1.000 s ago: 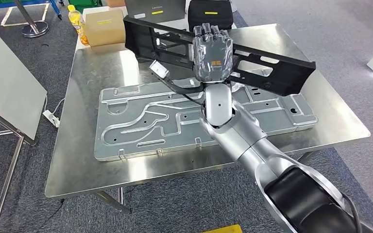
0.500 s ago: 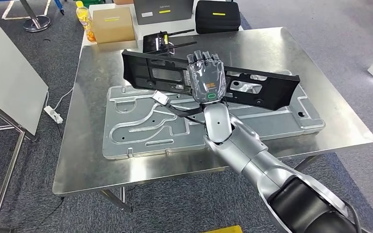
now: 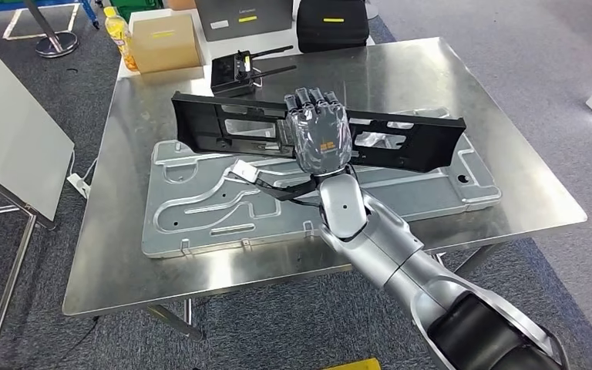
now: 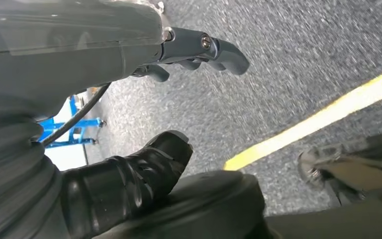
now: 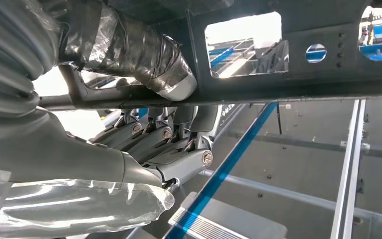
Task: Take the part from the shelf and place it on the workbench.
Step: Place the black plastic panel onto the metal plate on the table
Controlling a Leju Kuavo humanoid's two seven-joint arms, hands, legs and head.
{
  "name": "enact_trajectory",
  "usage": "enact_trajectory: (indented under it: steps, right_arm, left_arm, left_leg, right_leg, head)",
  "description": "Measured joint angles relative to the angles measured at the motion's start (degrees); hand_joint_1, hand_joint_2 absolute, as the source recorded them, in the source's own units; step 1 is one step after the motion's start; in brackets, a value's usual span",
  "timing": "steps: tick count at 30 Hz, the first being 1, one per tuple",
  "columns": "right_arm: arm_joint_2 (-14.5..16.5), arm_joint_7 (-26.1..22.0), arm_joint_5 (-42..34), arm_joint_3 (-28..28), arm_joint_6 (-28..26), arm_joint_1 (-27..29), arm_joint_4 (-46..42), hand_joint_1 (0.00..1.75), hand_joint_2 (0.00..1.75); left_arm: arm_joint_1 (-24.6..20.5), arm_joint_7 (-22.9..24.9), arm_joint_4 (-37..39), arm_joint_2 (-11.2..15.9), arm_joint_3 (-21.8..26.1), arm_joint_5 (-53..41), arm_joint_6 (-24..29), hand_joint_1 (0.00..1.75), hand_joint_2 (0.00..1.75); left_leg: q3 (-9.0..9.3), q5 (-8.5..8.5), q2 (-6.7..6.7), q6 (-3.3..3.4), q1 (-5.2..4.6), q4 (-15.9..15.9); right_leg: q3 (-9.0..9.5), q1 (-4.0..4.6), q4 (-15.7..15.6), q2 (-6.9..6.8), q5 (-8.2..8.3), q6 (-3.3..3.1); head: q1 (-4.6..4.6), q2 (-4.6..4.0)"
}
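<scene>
Head view first: nothing here is sitting inside a container; there's a closed cardboard box point(image 3: 165, 36) just past the far edge of the steel worktop point(image 3: 123, 254), with a yellow bottle point(image 3: 119, 32) beside it and a dark case point(image 3: 331, 23) further along; a small black device with antennas point(image 3: 235, 73) sits on the worktop's far side. A big grey moulded panel point(image 3: 223, 204) lies flat across the middle of the worktop. The long black part point(image 3: 408, 142) stretches across above the panel's far edge, roughly level; whether it touches the panel I can't tell. The right hand point(image 3: 320, 135) grips it about midway along, back of the hand facing the camera, fingers point(image 3: 312, 98) curled over the part's top edge.

Left wrist view: the left hand point(image 4: 144, 119) hangs over grey carpet point(image 4: 288, 59) with a yellow line point(image 4: 323, 119); thumb and fingers apart, holding nothing.

Right wrist view: fingers wrapped round a bar of the part, thumb clamped against it.
</scene>
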Motion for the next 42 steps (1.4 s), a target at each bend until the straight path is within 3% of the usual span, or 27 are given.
enact_trajectory:
  steps: [2,3,5,7,10,11,12,13,14,16,18,21,27,29,31,33,35,39,40,42]
  right_arm:
    - [0.0,-0.8,0.0,0.0,0.0,0.0,-0.5,1.75,1.75]
    - [-0.1,-1.0,0.0,0.0,0.0,0.1,-0.8,1.75,1.75]
    - [-0.2,-1.1,0.0,0.0,0.0,0.3,-1.2,1.75,1.75]
    - [-0.4,-1.2,0.0,0.0,0.0,0.5,-2.1,1.75,1.75]
    - [-1.0,-1.2,0.0,0.0,0.0,0.8,-3.4,1.75,1.75]
    - [-1.2,-1.3,0.0,0.0,0.0,1.1,-3.7,1.75,1.75]
    - [-1.4,-1.5,0.0,0.0,0.0,1.3,-4.0,1.75,1.75]
    - [-1.5,-1.9,0.0,0.0,0.0,1.6,-4.1,1.75,1.75]
    - [-1.7,-2.6,0.0,0.0,0.0,1.8,-4.4,1.75,1.75]
    - [-1.8,-4.1,0.0,0.0,0.0,2.2,-4.8,1.75,1.75]
    - [-2.0,-5.5,0.0,0.0,0.0,2.8,-5.2,1.75,1.75]
    - [-2.1,-7.3,0.0,-0.3,0.0,3.7,-5.5,1.75,1.75]
    - [-2.1,-7.8,0.0,-0.4,0.0,3.9,-5.6,1.75,1.75]
    - [-2.1,-8.6,0.0,-0.7,0.0,4.3,-5.7,1.75,1.75]
    - [-2.0,-11.2,-0.1,-1.3,0.0,4.9,-5.8,1.75,1.75]
    - [-1.5,-14.6,-0.3,-2.4,0.0,5.3,-5.8,1.75,1.75]
    - [-0.9,-17.1,-0.5,-3.9,0.0,5.4,-5.7,1.75,1.75]
    - [0.2,-20.2,-0.9,-6.7,0.0,5.8,-5.2,1.75,1.75]
    - [0.5,-20.8,-1.0,-7.3,0.0,5.8,-5.0,1.75,1.75]
    - [0.8,-21.8,-1.1,-8.3,0.0,5.9,-4.7,1.75,1.75]
  left_arm:
    - [-0.1,-0.3,0.0,0.0,0.0,-0.1,0.0,0.00,1.75]
    - [-0.1,-0.6,0.0,0.0,0.0,-0.3,0.0,0.00,1.75]
    - [-0.1,-1.4,0.0,0.0,0.0,-0.6,-0.1,0.00,1.75]
    - [-0.1,-2.4,0.0,-0.1,0.0,-0.8,0.0,0.00,1.75]
    - [-0.1,-3.6,0.0,-0.4,0.0,-1.0,0.8,0.00,1.75]
    - [0.0,-3.8,0.0,-0.4,0.0,-1.0,1.2,0.00,1.75]
    - [0.0,-3.9,0.0,-0.5,0.0,-1.0,1.7,0.00,1.75]
    - [0.1,-4.1,0.0,-0.5,0.0,-1.0,2.5,0.00,1.75]
    - [0.1,-4.4,0.0,-0.6,0.0,-1.1,3.6,0.00,1.75]
    - [0.3,-5.2,0.0,-0.8,0.0,-1.0,6.4,0.00,1.75]
    - [0.5,-5.9,0.0,-1.0,0.0,-1.2,8.7,0.00,1.75]
    - [0.7,-6.6,0.0,-1.0,0.0,-2.0,9.5,0.00,1.75]
    - [0.7,-6.7,0.0,-1.0,0.0,-2.3,9.6,0.00,1.75]
    - [0.7,-6.7,0.0,-1.0,0.0,-2.7,9.3,0.00,1.75]
    - [0.7,-6.6,0.0,-1.0,0.0,-3.3,8.2,0.00,1.75]
    - [0.6,-6.5,0.0,-1.0,0.0,-3.5,6.8,0.00,1.75]
    - [0.4,-6.5,0.0,-1.0,0.0,-3.2,5.7,0.00,1.75]
    - [0.2,-6.5,0.0,-1.0,0.0,-2.5,4.5,0.00,1.75]
    - [0.2,-6.5,0.0,-1.1,0.0,-2.4,4.3,0.00,1.75]
    - [0.1,-6.5,0.0,-1.1,0.0,-2.1,4.1,0.00,1.75]
  left_leg:
    - [3.09,2.19,0.03,0.66,-0.37,-6.5]
    - [3.67,2.32,0.02,0.85,-0.55,-7.8]
    - [3.86,2.37,-0.06,1.09,-0.59,-8.3]
    - [4.18,2.78,0.00,1.55,-0.31,-8.9]
    - [4.41,3.03,0.12,2.02,-0.12,-9.3]
    - [4.40,2.99,0.11,2.04,-0.12,-9.2]
    - [4.39,2.93,0.09,2.03,-0.12,-9.1]
    - [4.38,2.83,0.06,1.98,-0.11,-9.0]
    - [4.38,2.67,0.02,1.86,-0.10,-8.8]
    - [4.29,2.23,-0.03,1.46,-0.17,-8.2]
    - [4.10,1.98,-0.06,0.94,-0.33,-7.9]
    - [4.09,2.07,-0.09,0.24,-0.31,-8.0]
    - [3.84,1.36,-0.05,-0.23,-0.24,-7.4]
    - [0.19,-2.35,0.01,-0.52,-0.18,0.7]
    - [-1.88,-3.34,0.03,-0.42,-0.19,5.3]
    - [1.50,0.40,0.04,0.25,-0.36,-1.7]
    - [3.89,1.88,0.03,0.76,-0.68,-7.0]
    - [4.33,2.34,-0.07,1.47,-0.59,-8.6]
    - [4.43,2.57,-0.02,1.74,-0.44,-8.9]
    - [4.50,2.78,0.04,2.09,-0.36,-9.1]
  right_leg:
    - [-0.05,0.18,0.1,0.08,-0.08,0.26]
    - [-0.13,0.20,0.1,0.08,-0.07,0.48]
    - [-0.15,0.24,0.0,0.04,0.02,1.12]
    - [-0.57,0.22,1.1,0.01,-0.91,1.75]
    - [-4.93,-0.14,10.3,0.00,-5.69,2.50]
    - [-6.63,-0.27,13.7,-0.01,-6.82,2.68]
    - [-7.61,-0.40,15.5,-0.02,-6.96,2.82]
    - [-7.57,-0.54,15.1,-0.04,-6.03,2.90]
    - [-6.35,-0.68,12.4,-0.08,-4.17,2.93]
    - [-2.67,-0.75,4.7,-0.17,-0.91,2.84]
    - [-0.83,-0.57,0.9,-0.16,-0.10,2.41]
    - [-0.87,-0.31,0.8,-0.01,-0.05,1.59]
    - [-0.64,-0.56,0.3,-0.04,0.16,0.96]
    - [-0.46,-0.49,0.1,-0.12,0.21,0.48]
    - [-0.37,-0.21,0.2,-0.11,0.16,0.20]
    - [-0.31,-0.06,0.3,-0.02,0.11,0.24]
    - [-0.52,0.04,0.4,-0.02,0.15,0.56]
    - [-0.94,-0.04,0.7,-0.18,-0.06,1.83]
    - [-1.52,-0.06,2.0,-0.17,-0.96,2.16]
    - [-4.20,-0.24,7.9,-0.16,-4.24,2.70]
  head:
    - [0.01,0.00]
    - [0.01,0.00]
    - [0.02,0.00]
    - [0.03,0.00]
    - [0.05,0.00]
    - [0.05,0.00]
    - [0.05,0.00]
    - [0.05,0.00]
    - [0.05,0.00]
    - [0.05,0.00]
    - [0.04,0.00]
    - [0.06,0.00]
    - [0.03,0.00]
    - [0.03,0.00]
    - [0.02,0.00]
    - [0.02,0.00]
    - [0.03,0.00]
    - [0.04,0.00]
    - [0.04,0.00]
    - [0.05,0.00]
